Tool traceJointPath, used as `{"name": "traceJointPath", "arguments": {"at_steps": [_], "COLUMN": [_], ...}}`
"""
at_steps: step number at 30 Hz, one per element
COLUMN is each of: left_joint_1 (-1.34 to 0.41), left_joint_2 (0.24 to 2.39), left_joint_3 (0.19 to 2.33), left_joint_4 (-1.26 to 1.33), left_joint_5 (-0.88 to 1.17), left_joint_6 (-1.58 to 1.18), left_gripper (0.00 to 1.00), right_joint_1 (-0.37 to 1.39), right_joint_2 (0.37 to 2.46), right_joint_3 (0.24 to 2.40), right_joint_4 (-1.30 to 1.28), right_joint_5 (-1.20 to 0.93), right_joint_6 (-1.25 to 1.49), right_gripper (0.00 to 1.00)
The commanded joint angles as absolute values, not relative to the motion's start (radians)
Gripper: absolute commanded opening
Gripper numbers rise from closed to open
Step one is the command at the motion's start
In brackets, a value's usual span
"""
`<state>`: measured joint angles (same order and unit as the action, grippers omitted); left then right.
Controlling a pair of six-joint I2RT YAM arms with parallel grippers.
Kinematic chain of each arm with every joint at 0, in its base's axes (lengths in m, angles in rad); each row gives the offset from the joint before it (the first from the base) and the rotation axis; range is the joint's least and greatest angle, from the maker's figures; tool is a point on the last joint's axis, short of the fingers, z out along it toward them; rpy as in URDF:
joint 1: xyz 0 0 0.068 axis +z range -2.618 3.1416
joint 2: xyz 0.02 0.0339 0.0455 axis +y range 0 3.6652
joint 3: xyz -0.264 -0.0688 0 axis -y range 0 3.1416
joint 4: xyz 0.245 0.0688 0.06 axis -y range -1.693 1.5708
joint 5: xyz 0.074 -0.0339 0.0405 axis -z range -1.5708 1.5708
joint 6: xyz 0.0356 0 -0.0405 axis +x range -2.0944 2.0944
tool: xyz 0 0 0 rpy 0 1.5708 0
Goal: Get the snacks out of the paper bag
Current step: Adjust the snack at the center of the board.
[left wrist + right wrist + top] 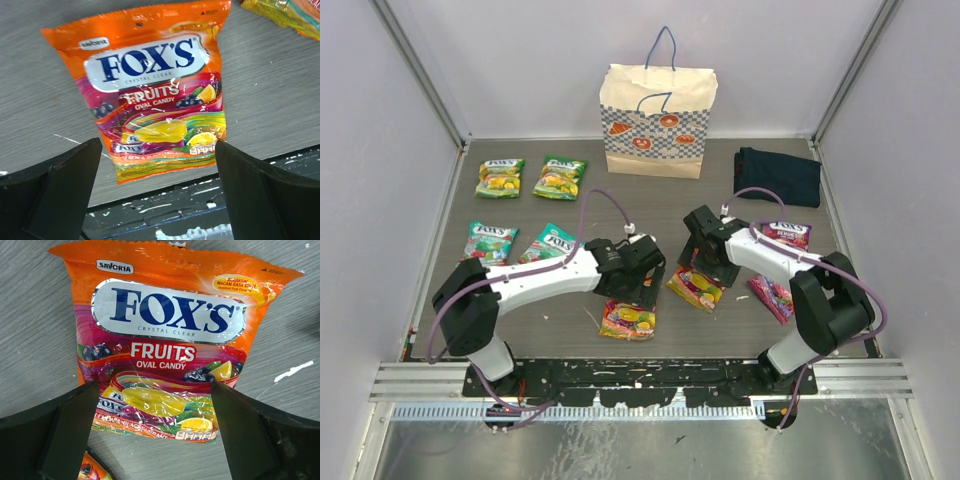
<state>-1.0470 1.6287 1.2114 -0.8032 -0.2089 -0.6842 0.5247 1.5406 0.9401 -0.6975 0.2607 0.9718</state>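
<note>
The paper bag [657, 120] stands upright at the back of the table, away from both arms. Several Fox's snack packets lie flat on the table: two green [500, 178], two teal [488, 241], two purple [786, 235] and two orange. My left gripper [642, 288] is open just above one orange packet [628, 319]. In the left wrist view this packet [155, 95] lies just beyond my spread gripper [159, 195]. My right gripper [705, 268] is open over the other orange packet [696, 287]. In the right wrist view my gripper [155, 435] straddles that packet's [165, 345] lower end without holding it.
A dark navy folded cloth [778, 175] lies at the back right. The black mounting rail [640, 375] runs along the near table edge, close to the left packet. Grey walls enclose the table on three sides. The two grippers are close together at the table's near centre.
</note>
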Motion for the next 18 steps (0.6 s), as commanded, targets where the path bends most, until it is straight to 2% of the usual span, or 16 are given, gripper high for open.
{"name": "traceJointPath", "arguments": {"at_steps": [1, 8, 14, 18], "left_joint_1": [-1.024, -0.922, -0.898, -0.864], "left_joint_2": [1.692, 1.767, 1.816, 1.863], "left_joint_3": [1.229, 1.166, 1.187, 1.2], "left_joint_4": [-0.795, -0.736, -0.71, -0.659], "left_joint_5": [-0.093, 0.003, -0.034, -0.062], "left_joint_6": [-0.716, -0.755, -0.749, -0.737], "left_gripper": [0.99, 0.98, 0.98, 0.98], "right_joint_1": [0.516, 0.514, 0.514, 0.514], "right_joint_2": [1.547, 1.546, 1.587, 1.653], "right_joint_3": [0.92, 0.903, 0.926, 0.983], "right_joint_4": [-0.636, -0.611, -0.573, -0.561], "right_joint_5": [0.283, 0.297, 0.248, 0.168], "right_joint_6": [0.973, 0.953, 0.843, 0.709], "right_gripper": [0.97, 0.89, 0.84, 0.84]}}
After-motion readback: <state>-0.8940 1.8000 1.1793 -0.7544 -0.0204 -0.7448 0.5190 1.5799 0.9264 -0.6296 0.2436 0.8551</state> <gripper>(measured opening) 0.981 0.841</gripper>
